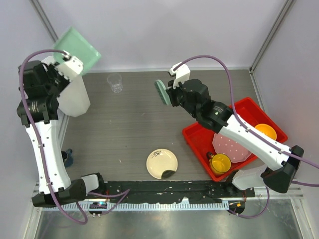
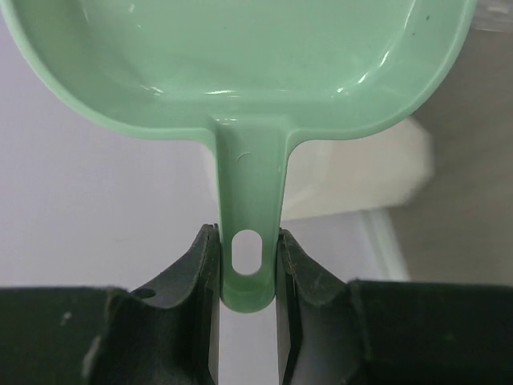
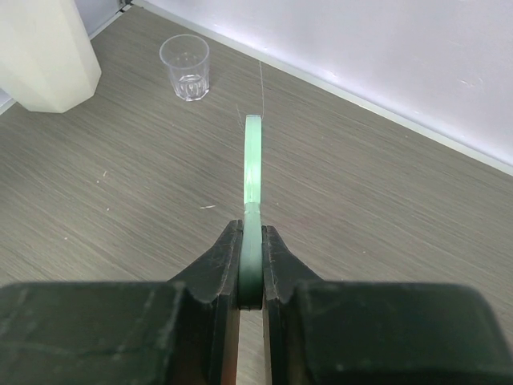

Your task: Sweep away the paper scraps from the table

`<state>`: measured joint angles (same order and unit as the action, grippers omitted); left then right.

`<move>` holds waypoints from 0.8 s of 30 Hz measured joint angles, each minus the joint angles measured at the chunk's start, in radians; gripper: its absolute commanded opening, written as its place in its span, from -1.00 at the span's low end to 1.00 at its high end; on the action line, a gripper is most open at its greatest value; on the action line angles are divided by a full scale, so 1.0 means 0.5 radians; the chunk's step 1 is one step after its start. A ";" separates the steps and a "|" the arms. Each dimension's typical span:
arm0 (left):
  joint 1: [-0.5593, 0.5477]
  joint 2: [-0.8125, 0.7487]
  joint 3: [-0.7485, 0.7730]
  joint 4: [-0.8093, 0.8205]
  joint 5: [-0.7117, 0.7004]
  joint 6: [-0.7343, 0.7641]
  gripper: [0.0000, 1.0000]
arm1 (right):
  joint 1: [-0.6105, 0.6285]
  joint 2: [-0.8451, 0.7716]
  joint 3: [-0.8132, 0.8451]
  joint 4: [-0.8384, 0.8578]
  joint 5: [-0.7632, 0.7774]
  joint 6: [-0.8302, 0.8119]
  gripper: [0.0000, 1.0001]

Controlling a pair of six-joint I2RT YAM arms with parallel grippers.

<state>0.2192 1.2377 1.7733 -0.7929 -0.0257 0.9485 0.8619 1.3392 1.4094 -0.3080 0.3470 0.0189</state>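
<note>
A few small paper scraps show on the table [image 1: 129, 124] in the right wrist view. My left gripper [image 1: 67, 60] is raised at the far left corner, shut on the handle of a mint green dustpan [image 1: 78, 49]. In the left wrist view the jaws [image 2: 248, 241] clamp the handle and the empty pan [image 2: 240, 56] fills the top. My right gripper [image 1: 173, 93] hovers over the far middle of the table, shut on a green brush [image 1: 162, 92]. The right wrist view shows the brush [image 3: 253, 160] edge-on between the jaws [image 3: 252, 233], above wood grain.
A tall white bin [image 1: 75, 97] stands at the far left under the dustpan. A clear plastic cup [image 1: 115, 82] stands at the back. A cream plate [image 1: 162, 163] lies near the front. A red tray [image 1: 199, 137] at the right holds a yellow cup, orange bowl and pink plate.
</note>
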 measured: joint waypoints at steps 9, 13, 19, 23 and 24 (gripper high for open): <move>-0.245 0.201 -0.677 -0.861 0.612 -0.154 -1.00 | 0.040 -0.007 -0.001 -0.028 -0.029 -0.130 -0.98; -0.433 0.250 -1.043 -0.856 0.539 -0.214 -1.00 | 0.176 0.020 -0.050 0.051 0.024 -0.294 -0.98; -0.584 0.303 -1.329 -0.771 0.450 -0.275 -1.00 | 0.430 0.064 -0.422 0.420 0.002 -0.733 -0.98; -0.583 0.417 -1.461 -0.575 0.355 -0.330 -1.00 | 0.491 0.065 -0.730 0.620 -0.119 -0.999 -0.98; -0.583 0.441 -1.493 -0.535 0.343 -0.339 -1.00 | 0.490 0.069 -0.770 0.630 -0.137 -1.050 -0.98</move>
<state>-0.0723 1.4582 1.0267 -1.0603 0.1459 0.7792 1.1069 1.3735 1.0245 0.0071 0.2783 -0.5060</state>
